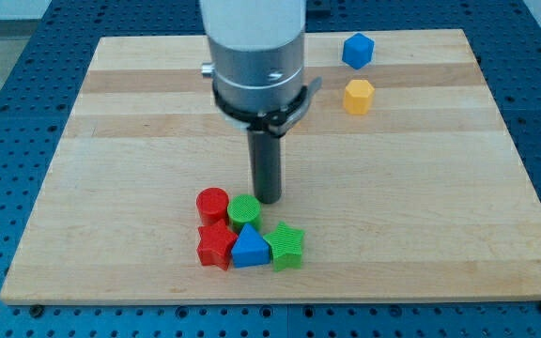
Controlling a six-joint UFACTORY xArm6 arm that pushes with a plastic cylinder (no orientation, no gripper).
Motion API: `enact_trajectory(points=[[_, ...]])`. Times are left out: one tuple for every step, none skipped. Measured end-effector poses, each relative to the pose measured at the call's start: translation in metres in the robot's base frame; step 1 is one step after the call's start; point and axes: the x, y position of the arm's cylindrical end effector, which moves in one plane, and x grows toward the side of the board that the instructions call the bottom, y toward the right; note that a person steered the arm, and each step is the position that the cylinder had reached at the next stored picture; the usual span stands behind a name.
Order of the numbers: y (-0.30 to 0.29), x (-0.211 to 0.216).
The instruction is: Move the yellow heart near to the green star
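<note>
The yellow heart (358, 96) lies at the view's upper right, just below a blue block (357, 50). The green star (286, 246) lies near the view's bottom centre, at the right end of a tight cluster of blocks. My tip (268, 200) rests on the board just right of the green cylinder (244, 210) and above the green star, and seems to touch the cylinder. The tip is far from the yellow heart, which sits up and to the right of it.
The cluster also holds a red cylinder (212, 204), a red star (217, 246) and a blue triangle (250, 248). The wooden board (111, 141) ends close below the cluster. The arm's grey body (256, 66) hangs over the upper middle.
</note>
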Motion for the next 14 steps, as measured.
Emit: enact_trajectory(points=[[0.000, -0.050], [-0.036, -0.071], [-0.050, -0.108], [-0.024, -0.156], [0.035, -0.161], [0.064, -0.109], [0.065, -0.051], [0.068, -0.085], [0.068, -0.142], [0.031, -0.138], [0.025, -0.065], [0.034, -0.022], [0.031, -0.040], [0.055, -0.063]])
